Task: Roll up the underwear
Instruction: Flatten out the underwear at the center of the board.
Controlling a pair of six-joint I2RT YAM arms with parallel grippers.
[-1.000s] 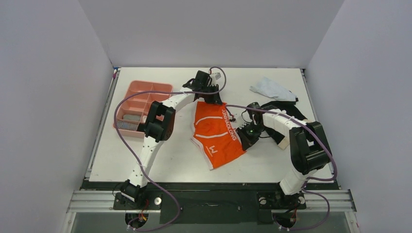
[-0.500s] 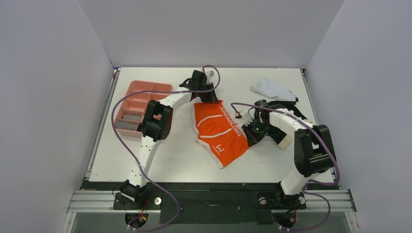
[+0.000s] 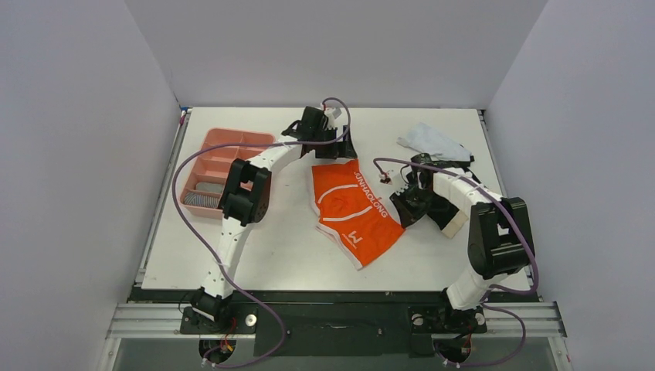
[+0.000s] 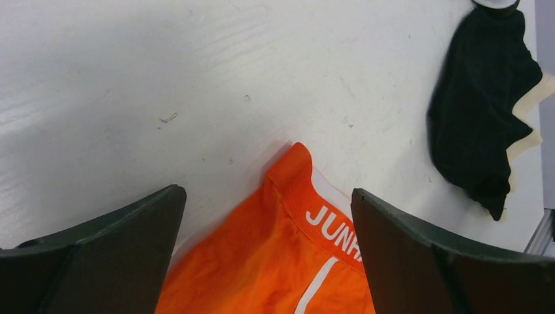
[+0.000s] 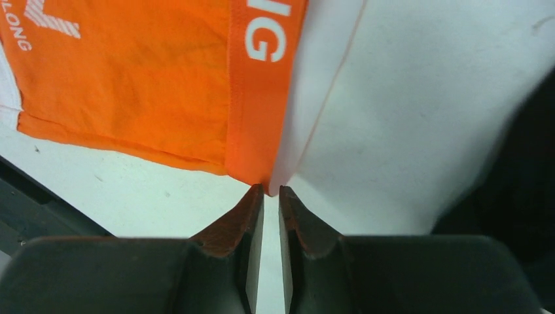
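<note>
The orange underwear (image 3: 354, 212) lies flat near the middle of the white bench (image 3: 263, 247). It has white stripes, its waistband runs along its right edge, and it sits slightly askew. The two grippers sit at opposite ends of that waistband.

The left gripper (image 3: 335, 148) hovers over the far end. In the left wrist view its dark fingers (image 4: 98, 252) are spread wide and hold nothing. The far corner of the orange garment pokes up between them, touching neither.

The right gripper (image 3: 403, 203) sits at the near end of the waistband, on the garment's right side. In the right wrist view its fingers (image 5: 229, 239) are almost together, with only a thin slit between them. The waistband's orange corner ends right at their tips. I cannot tell whether the cloth is pinched there or only touching.

White capitals along the waistband read "JUNHAOLONG" in the top view. The left wrist view catches "JUNH", and the right wrist view shows the final "G" and a smaller "LONG". A white W-shaped logo sits on the lower part of the garment.

The black underwear (image 4: 481, 118) lies crumpled to the right, partly under the right arm. Its beige waistband (image 3: 457, 224) shows at the near side. A pale cloth (image 3: 432, 141) lies behind it. A pink compartment tray (image 3: 232, 139) stands at the far left.
</note>
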